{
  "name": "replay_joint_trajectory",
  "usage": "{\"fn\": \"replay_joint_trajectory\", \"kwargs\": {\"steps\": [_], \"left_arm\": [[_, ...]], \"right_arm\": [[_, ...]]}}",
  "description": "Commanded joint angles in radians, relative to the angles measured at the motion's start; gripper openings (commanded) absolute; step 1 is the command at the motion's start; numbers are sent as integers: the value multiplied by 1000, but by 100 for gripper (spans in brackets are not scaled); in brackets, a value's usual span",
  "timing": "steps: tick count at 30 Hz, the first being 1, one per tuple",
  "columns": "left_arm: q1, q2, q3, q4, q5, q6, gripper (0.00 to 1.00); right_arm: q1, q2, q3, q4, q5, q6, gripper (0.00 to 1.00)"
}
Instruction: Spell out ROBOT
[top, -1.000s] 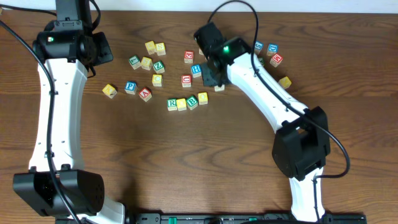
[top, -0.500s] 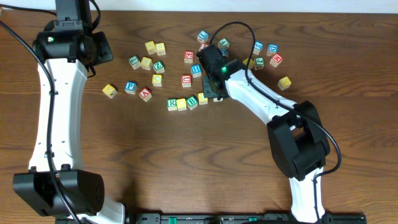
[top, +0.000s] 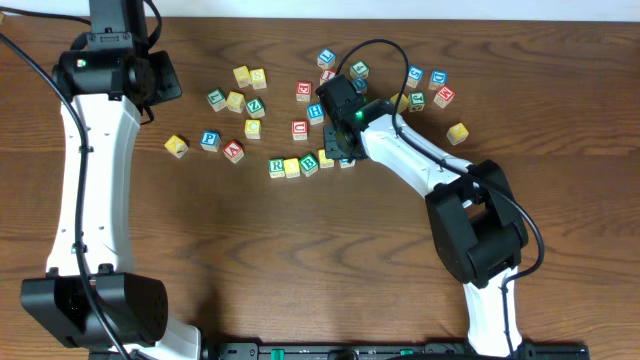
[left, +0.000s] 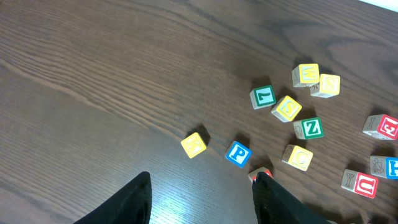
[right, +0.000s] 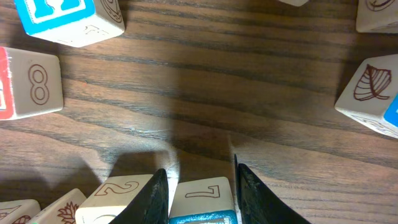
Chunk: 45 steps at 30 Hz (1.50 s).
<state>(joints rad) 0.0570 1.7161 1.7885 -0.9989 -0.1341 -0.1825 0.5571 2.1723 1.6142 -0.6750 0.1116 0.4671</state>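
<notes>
A row of letter blocks lies mid-table: a green R block (top: 276, 167), a yellow block (top: 292, 167), a green B block (top: 309, 162) and a yellow block (top: 326, 157). My right gripper (top: 344, 152) is low at the row's right end. In the right wrist view its fingers (right: 202, 199) are opening around a blue-edged block (right: 202, 191) whose near face shows a 7. That block sits beside the row's last block (right: 121, 190). My left gripper (left: 202, 202) is open and empty, high above the table at the far left (top: 160, 82).
Loose blocks lie scattered behind the row: a blue H (top: 316, 112), a red one (top: 299, 129), a group at the back left (top: 250, 77), a group at the back right (top: 430, 88). A blue P (left: 237, 154) and a yellow block (left: 194, 144) lie left.
My right gripper has moved down with its block to the right end of the row. The left arm has not moved.
</notes>
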Motion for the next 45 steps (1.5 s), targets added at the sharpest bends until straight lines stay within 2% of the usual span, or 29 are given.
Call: {"fn": "replay_joint_trajectory", "kwargs": {"steps": [1,6,7,12,17,21,24,26,28,29,35,45], "left_arm": [[2,12,6,-2,-8,2,52],[2,12,6,-2,-5,2,50],[1,7,7,9,15,3,46],[0,-61,9,77,129,2,46],[-22,-78,2,-18,229,-18,46],[-58,-58,-95,-92,266,-53,29],[-72,-53,-192,-58,266,-85,20],[-89,-53,-301,19,266,-108,8],[-108,-53,-382,99,274,-108,8],[-119,-51,-416,137,280,-107,8],[-169,3,-537,288,280,-107,8],[-175,138,-539,341,285,-108,8]], "right_arm": [[-6,19,-8,4,2,12,31],[-9,13,7,16,1,11,35],[-13,2,22,9,0,11,34],[-28,-103,82,-18,-16,-10,38],[-33,-179,84,-86,-31,-18,36],[-77,-165,84,-227,-90,7,32],[-102,-144,80,-266,-97,-17,25],[-111,-119,76,-268,-105,-50,16],[-113,-92,76,-266,-129,-68,4],[-113,-79,76,-265,-133,-68,1],[-112,10,76,-238,-150,-51,1],[-114,31,74,-214,-144,-30,1]]}}
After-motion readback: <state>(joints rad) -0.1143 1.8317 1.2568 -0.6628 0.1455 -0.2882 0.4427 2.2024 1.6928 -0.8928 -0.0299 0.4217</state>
